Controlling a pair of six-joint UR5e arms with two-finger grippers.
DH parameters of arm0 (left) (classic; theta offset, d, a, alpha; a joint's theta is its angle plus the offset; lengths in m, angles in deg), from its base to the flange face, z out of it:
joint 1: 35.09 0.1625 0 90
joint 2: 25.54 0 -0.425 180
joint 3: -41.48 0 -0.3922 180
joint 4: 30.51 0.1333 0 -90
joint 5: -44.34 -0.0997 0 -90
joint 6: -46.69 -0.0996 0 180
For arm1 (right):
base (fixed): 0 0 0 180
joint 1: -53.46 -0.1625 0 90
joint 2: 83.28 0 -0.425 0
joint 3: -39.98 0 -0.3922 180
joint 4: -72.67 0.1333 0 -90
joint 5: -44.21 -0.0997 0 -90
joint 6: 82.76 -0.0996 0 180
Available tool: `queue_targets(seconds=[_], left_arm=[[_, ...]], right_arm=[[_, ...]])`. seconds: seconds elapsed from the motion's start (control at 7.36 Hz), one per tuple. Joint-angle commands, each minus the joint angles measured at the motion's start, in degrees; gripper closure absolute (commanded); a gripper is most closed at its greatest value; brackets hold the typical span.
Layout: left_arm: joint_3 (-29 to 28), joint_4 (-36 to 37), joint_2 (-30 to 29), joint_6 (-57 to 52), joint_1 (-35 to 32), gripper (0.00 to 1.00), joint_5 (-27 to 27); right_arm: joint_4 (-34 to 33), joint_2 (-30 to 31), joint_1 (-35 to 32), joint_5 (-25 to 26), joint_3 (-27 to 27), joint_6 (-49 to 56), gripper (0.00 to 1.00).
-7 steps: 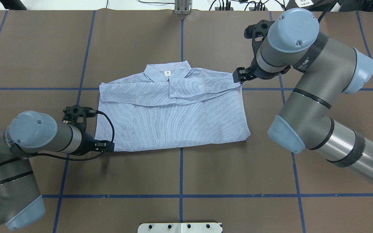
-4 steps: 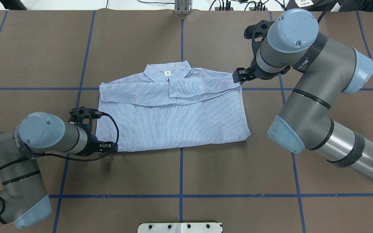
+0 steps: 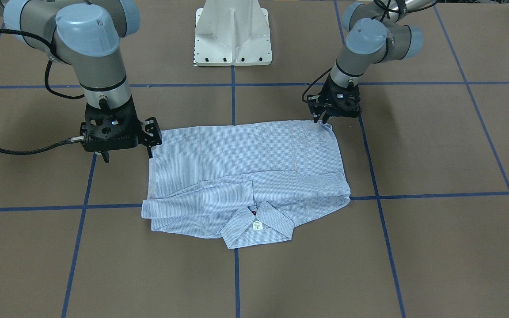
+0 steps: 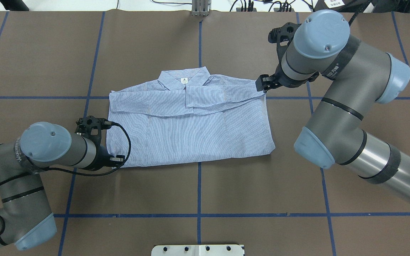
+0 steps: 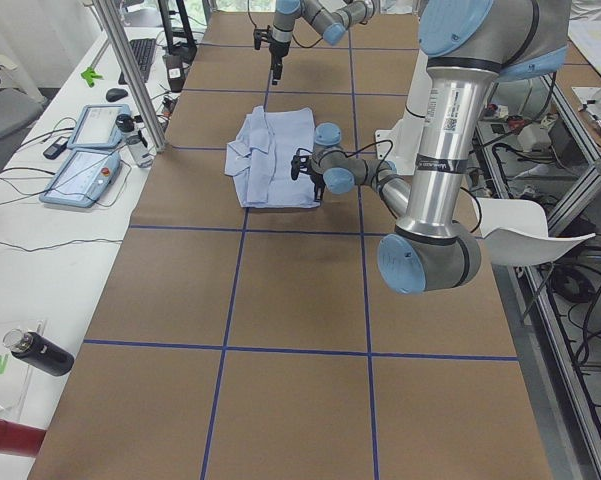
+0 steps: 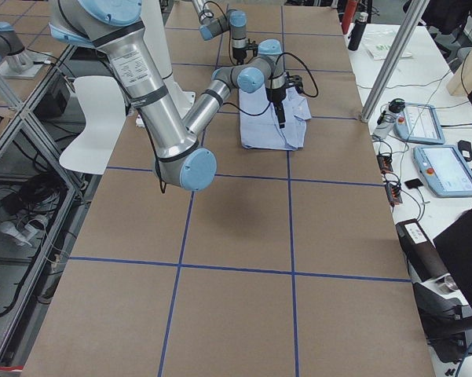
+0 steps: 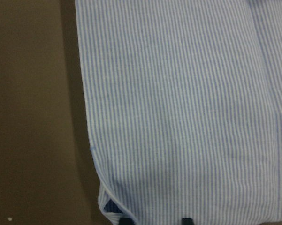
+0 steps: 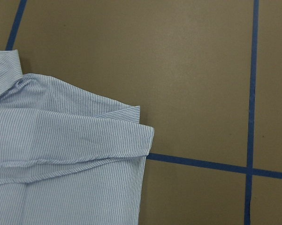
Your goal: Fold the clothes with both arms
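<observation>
Already the shirt [image 4: 190, 131] is laid flat on the table [image 4: 226, 192], front up. The collar [image 4: 183, 79] is at the side far from the robot, and both sleeves [image 4: 148, 103] are brought across below it, so the garment is reduced to a rough rectangle. That much of the folding is judged done. What appears left is a further fold or two to make a compact packet, and no such fold is begun.

The left gripper [image 3: 323, 119] is set down at the near hem corner on the robot's left. In its wrist view the fingertips [image 7: 187, 220] are seen apart with striped cloth between them, so it is taken as unclenched, with nothing gripped yet. The right gripper [image 3: 127, 154] is held above the table just beside the shirt's right edge, its fingers spread wide and empty. The shoulder corner is seen below it in its wrist view. A grasp at the near hem corner alone is judged to be the step in hand.
</observation>
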Motion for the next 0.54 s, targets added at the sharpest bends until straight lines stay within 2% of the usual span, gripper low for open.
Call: queue_targets(seconds=[0.0,0.41], left_arm=[[0.40,1.48,0.74,-1.90,-3.31,1.00,0.00],[0.31,4.47,0.74,-8.05,-8.07,1.00,0.09]], right_arm=[[0.00,-0.09,0.00,0.00,-0.11,-0.24,0.00],[0.09,-0.35,0.18,0.00,-0.29,-1.30,0.00]])
